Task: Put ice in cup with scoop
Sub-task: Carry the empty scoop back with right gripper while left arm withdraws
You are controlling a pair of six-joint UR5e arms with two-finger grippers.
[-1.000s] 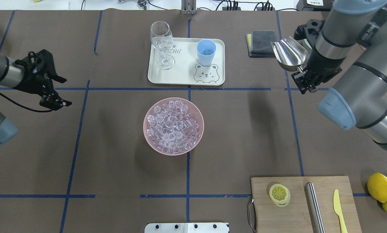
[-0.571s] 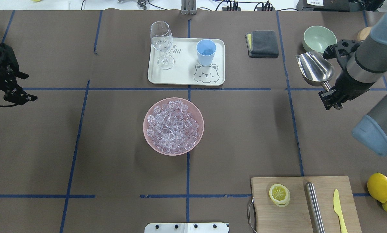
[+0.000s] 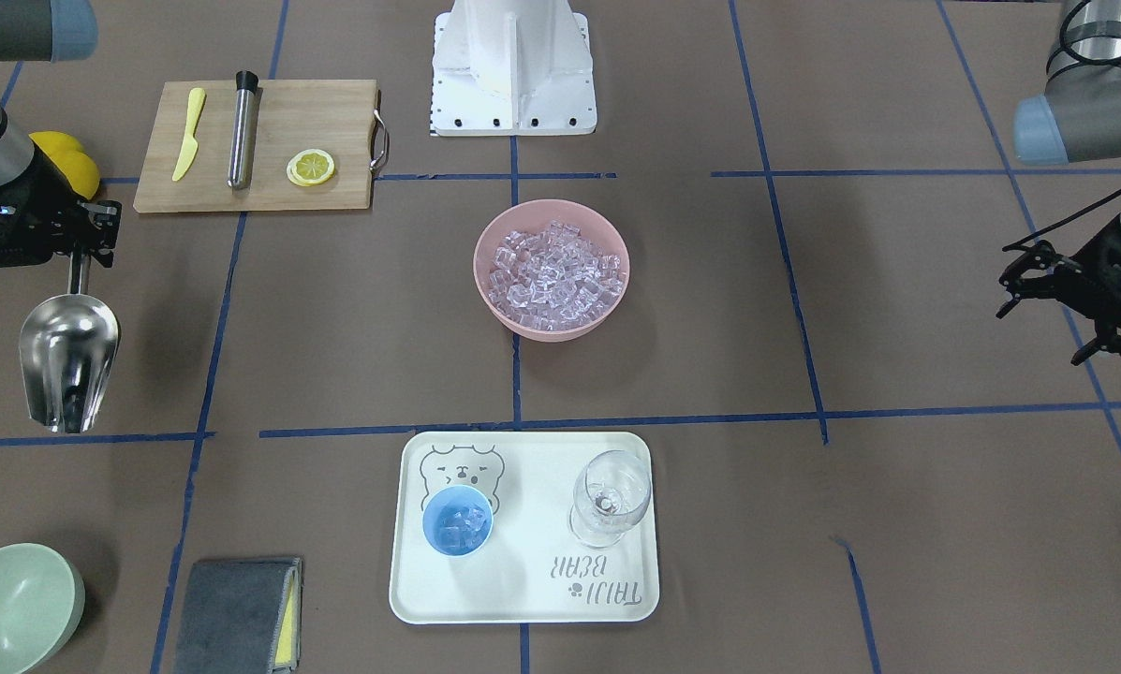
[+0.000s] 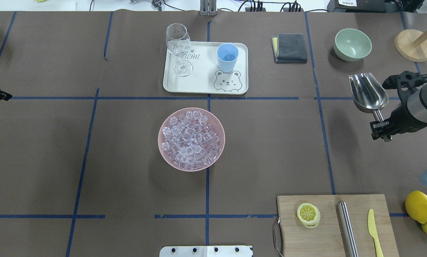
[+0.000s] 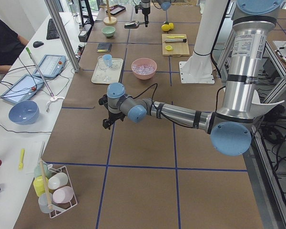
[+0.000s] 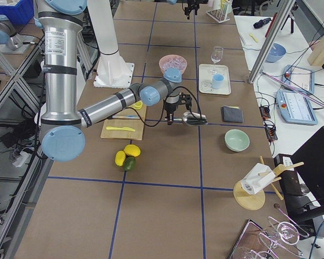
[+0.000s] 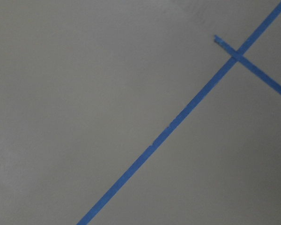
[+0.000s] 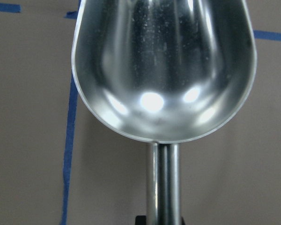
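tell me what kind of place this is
Probably a robotics lab, not a kitchen: a table gridded with blue tape, a left arm and right arm, and a desk with a tablet alongside.

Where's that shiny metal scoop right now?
In the overhead view the scoop is at the far right, held empty by the right gripper, a little nearer the robot than the green bowl.

**A:** Lighting was bright and pretty even, coming from overhead. Shadows were soft, like the faint one around the pink bowl (image 4: 159,140).

**B:** Yeah, the only real glare was a few white hotspots inside the scoop (image 8: 164,70) on the right wrist cam. The left wrist view looked soft, with fuzzy tape (image 7: 178,122) edges. The side views leaned a bit toward the edges.
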